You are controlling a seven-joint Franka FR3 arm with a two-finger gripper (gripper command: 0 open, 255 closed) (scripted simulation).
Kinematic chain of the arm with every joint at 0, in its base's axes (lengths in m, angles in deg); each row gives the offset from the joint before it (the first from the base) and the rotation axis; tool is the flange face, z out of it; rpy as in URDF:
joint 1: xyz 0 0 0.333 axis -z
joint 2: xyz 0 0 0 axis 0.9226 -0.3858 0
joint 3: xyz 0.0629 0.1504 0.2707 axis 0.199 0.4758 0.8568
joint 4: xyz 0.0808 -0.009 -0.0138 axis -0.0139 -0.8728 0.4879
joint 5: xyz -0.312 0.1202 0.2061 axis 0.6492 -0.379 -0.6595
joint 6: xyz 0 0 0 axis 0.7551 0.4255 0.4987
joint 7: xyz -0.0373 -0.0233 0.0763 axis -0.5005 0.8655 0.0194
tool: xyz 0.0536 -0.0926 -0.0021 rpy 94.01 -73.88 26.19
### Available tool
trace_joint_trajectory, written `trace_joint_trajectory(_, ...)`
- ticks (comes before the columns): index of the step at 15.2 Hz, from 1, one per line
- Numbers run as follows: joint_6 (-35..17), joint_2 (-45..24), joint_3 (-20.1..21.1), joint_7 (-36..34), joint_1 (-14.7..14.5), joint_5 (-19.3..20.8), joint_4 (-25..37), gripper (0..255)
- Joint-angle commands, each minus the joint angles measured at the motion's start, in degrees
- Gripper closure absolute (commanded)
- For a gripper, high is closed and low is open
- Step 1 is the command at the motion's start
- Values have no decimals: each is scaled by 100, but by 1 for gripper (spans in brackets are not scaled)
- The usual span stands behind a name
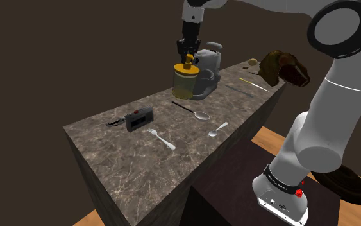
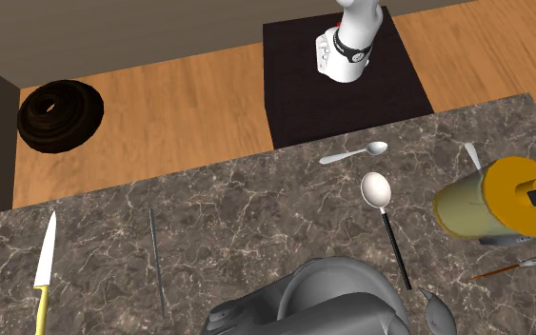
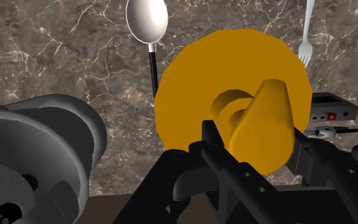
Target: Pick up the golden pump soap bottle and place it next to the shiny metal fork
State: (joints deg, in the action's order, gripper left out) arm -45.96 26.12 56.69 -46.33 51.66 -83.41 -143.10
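The claw (image 1: 186,58) hangs straight down over the far part of the marbled counter (image 1: 140,170), clenched on the pump head of the soap bottle (image 1: 185,82). In the wrist view the golden spout sits clasped between its black fingers (image 3: 212,137). The bottle, pale yellow with a golden cap, is directly under the claw; whether its base touches the counter I cannot tell. Just beside the claw, crowding the bottle, stands a bulky grey appliance (image 1: 208,69). On the bottle's other side a black-handled spoon (image 1: 195,112) lies near it, in the direction of the fork (image 1: 161,139). The fork lies well apart from the claw, out toward the open end of the counter. A small spoon (image 1: 217,129) rests near the counter's edge on the stand's side, and a dark box (image 1: 138,119) sits by the opposite edge, near the fork. Beyond the appliance, away from the claw, lie a thin rod (image 2: 156,262) and a yellow-handled knife (image 2: 45,276)
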Motion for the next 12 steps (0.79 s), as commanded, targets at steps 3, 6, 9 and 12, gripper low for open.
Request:
trace_joint_trajectory(3,-341,42,3,-1,-6,9,-373,255)
trace_joint_trajectory(6,-574,51,5,-1,-9,10,-615,255)
trace_joint_trajectory(9,-804,48,7,1,-11,8,-842,255)
trace_joint_trajectory(12,-1032,33,8,5,-11,3,-1055,255)
